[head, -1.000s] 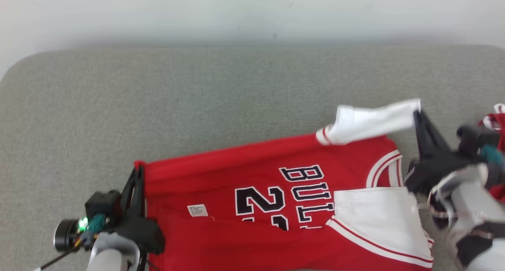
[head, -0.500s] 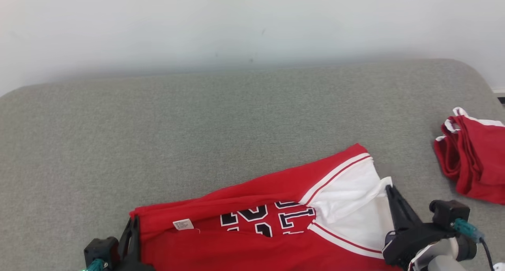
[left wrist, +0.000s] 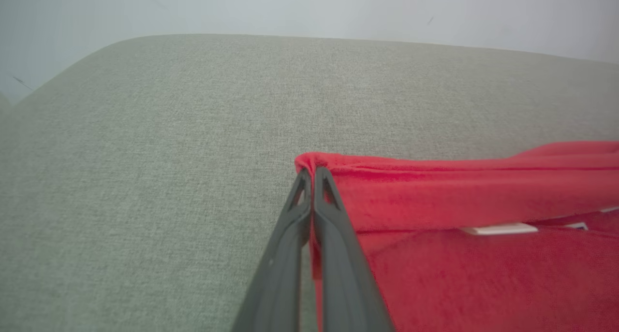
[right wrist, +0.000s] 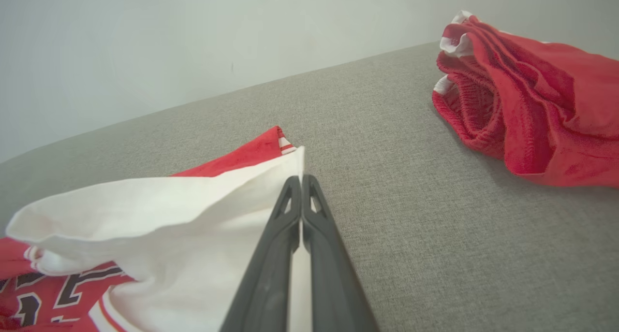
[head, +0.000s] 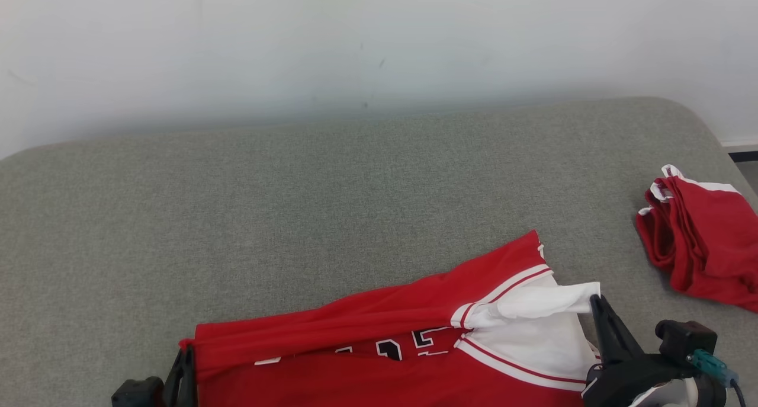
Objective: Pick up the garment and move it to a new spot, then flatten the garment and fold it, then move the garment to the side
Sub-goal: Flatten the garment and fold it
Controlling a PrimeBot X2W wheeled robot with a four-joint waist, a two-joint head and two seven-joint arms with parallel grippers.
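Over the table [head: 296, 205], pinching the jersey's [head: 379, 336] red corner in the left gripper [left wrist: 312, 171] and its white flap in the right gripper [right wrist: 301, 178], well left of another red garment [head: 704, 241].

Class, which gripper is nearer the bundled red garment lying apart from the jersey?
Right. The right gripper grips the jersey at its white end, a short gap from the red bundle; the left gripper grips the jersey's opposite corner, farther away.

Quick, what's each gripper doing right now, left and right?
The left gripper is shut on a red corner of the jersey.
The right gripper is shut on its white edge.
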